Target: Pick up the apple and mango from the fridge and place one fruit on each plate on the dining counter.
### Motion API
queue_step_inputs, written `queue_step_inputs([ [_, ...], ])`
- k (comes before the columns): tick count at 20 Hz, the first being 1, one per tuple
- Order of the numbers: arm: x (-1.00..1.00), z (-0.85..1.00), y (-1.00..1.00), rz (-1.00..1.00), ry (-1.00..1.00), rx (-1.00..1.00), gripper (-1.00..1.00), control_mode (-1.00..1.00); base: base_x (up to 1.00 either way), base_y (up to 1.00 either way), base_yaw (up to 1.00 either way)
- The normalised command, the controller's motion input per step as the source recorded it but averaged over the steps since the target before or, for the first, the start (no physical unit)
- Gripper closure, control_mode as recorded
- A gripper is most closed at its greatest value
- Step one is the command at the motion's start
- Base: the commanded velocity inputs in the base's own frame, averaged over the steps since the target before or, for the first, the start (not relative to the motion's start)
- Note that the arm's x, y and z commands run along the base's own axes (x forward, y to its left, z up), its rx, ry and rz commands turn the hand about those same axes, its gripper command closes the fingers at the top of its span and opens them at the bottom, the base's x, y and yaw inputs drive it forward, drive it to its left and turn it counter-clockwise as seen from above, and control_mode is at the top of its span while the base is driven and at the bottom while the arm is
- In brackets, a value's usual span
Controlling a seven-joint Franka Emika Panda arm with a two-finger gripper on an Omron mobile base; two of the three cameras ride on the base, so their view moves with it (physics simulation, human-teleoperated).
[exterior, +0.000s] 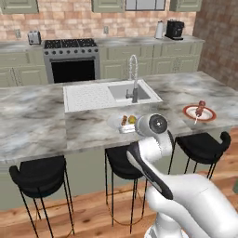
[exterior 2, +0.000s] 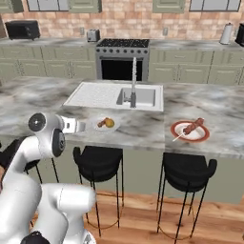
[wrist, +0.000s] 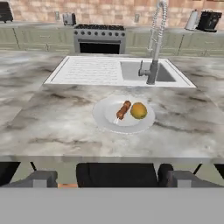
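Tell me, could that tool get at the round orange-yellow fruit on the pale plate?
Probably yes: the tool, open and empty, faces the round orange-yellow fruit across bare marbled counter, with only a skewer beside it.

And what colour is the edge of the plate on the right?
Red: the plate is white with a red rim, clearest in the right base view.

The tabletop (wrist: 52, 127) is grey-white marbled stone. The near plate (wrist: 103, 120) is plain pale grey-white — on it lie an orange-yellow fruit (wrist: 139, 110) and a reddish-brown skewer (wrist: 124, 109). The right plate (exterior 2: 177, 135) is white, red-rimmed — stools (exterior 2: 97, 162) are black.
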Motion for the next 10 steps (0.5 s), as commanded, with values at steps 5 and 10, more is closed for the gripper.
queue_step_inputs([
  [5, 0.00, 0.00, 0.00, 0.00, 0.00, 0.00, -1.00, 1.00, -0.49, 0.92, 0.33],
  [10, 0.00, 0.00, 0.00, 0.00, 0.00, 0.00, -1.00, 1.00, -0.01, 0.91, 0.69],
])
